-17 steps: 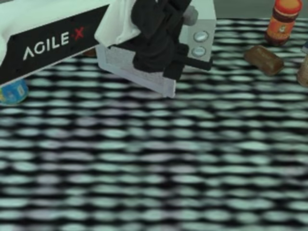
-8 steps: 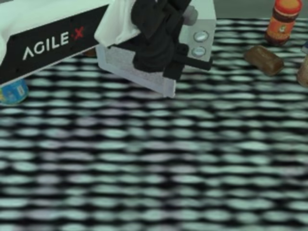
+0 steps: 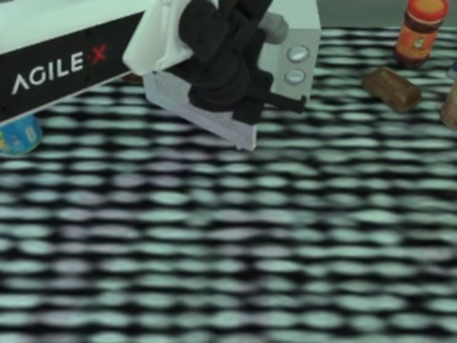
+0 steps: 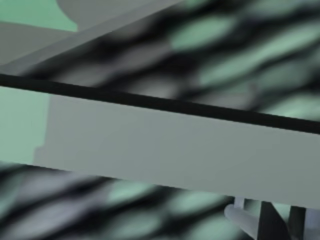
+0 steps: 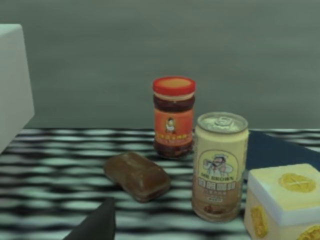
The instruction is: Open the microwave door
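- The microwave (image 3: 296, 36) is seen at the upper centre of the top view, with its two round knobs (image 3: 297, 64) on the narrow panel at its right front.
- The microwave door (image 3: 203, 114) is seen swung partly outward, hinged at the left side of the oven; its free edge points toward the lower right, near the centre of the upper half of the frame.
- The left gripper (image 3: 275, 103) is placed over the door's free edge, just below the knobs, at the end of the left arm (image 3: 64, 64), which enters from the upper left.
- Whether its fingers are spread or closed on the door cannot be told: the dark wrist covers them from above.
- The door is judged to be a light, stiff, smooth panel that turns freely on its hinge; the thin free edge is judged the best place for a hold, as far from the hinge as possible.
- The oven itself is judged light enough to slide on the patterned table (image 3: 228, 250) if it is pulled hard.
- In the left wrist view only a pale flat panel with a dark edge is shown close up; which part it is cannot be told.
- The microwave's interior and the hinge are hidden by the arm.
- The right gripper is not clearly seen; its wrist view faces a red-lidded jar (image 5: 173, 117), a brown block (image 5: 137, 176) and a drink can (image 5: 220, 166).
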Controlling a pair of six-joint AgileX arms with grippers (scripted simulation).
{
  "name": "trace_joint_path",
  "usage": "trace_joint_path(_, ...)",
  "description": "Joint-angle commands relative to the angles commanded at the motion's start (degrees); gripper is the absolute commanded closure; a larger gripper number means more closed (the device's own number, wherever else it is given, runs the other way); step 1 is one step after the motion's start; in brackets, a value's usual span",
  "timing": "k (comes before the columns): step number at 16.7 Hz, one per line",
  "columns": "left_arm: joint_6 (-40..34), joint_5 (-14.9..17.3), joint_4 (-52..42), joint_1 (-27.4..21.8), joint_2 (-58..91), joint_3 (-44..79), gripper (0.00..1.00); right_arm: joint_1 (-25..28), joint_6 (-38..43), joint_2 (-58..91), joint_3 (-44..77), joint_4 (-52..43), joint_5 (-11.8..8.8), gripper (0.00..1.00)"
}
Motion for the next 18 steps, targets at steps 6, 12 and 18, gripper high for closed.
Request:
trace_joint_path(6,2.9,1.7,1.2,0.7,-2.1,-2.8,1.00,0.0,0.0,0.0,0.0,0.0,0.0,0.00)
trace_joint_path(12,2.9,1.7,1.2,0.7,-2.1,-2.8,1.00,0.0,0.0,0.0,0.0,0.0,0.0,0.00)
trace_joint_path(18,2.9,1.7,1.2,0.7,-2.1,-2.8,1.00,0.0,0.0,0.0,0.0,0.0,0.0,0.00)
